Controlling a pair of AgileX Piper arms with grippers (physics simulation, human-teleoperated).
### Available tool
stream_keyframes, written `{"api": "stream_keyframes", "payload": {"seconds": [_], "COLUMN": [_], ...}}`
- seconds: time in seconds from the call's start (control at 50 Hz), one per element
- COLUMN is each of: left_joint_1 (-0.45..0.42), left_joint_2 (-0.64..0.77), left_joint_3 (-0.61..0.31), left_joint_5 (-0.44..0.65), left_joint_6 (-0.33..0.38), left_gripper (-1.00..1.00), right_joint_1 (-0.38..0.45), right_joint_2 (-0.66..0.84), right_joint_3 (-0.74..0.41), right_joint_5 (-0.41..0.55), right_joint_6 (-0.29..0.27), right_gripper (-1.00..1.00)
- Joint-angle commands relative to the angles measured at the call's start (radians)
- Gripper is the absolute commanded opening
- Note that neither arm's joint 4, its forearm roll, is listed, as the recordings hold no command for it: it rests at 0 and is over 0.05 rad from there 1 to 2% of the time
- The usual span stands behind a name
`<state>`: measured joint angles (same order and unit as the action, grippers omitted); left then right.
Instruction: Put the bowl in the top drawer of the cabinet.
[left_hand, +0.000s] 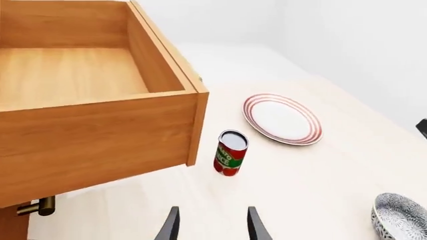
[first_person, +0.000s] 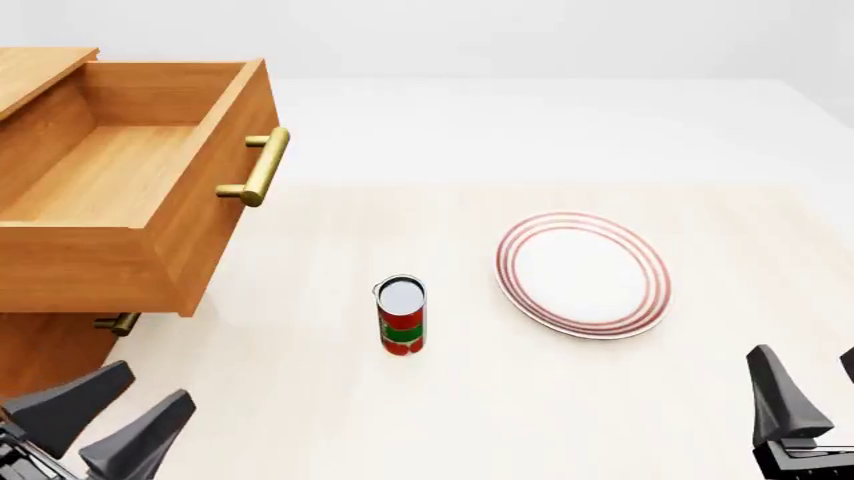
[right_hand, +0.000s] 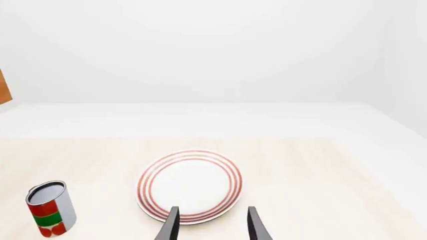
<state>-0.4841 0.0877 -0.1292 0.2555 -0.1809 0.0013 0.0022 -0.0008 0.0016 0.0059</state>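
A: What are the fingers doing?
B: Left fingers and right fingers are both gaping apart, gripping nothing.
A: And the bowl?
B: It is sitting on the bench beside the left fingers, apart from the top drawer, which is hanging open ahead.

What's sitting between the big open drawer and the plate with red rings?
A red and green can stands upright between the top drawer and the plate, clearest in the front view.
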Motion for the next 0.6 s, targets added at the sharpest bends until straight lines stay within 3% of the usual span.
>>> {"api": "stream_keyframes", "payload": {"seconds": [0.02, 0.38, 0.6], "left_joint_1": [-0.120, -0.297, -0.345], "left_joint_2": [0.094, 0.353, 0.491], "left_joint_3": [-0.048, -0.107, -0.151], "left_joint_5": [0.031, -0.033, -0.090], "left_joint_6": [-0.056, -0.138, -0.185], "left_gripper": [1.00, 1.00, 1.00], "right_joint_1": [0.000, 0.000, 0.000], "right_joint_2": [0.000, 0.007, 0.007], "right_joint_3": [0.000, -0.016, -0.016], "right_joint_5": [0.000, 0.008, 0.008], "right_joint_6": [0.000, 0.000, 0.000], "right_gripper": [1.00, 1.00, 1.00]}}
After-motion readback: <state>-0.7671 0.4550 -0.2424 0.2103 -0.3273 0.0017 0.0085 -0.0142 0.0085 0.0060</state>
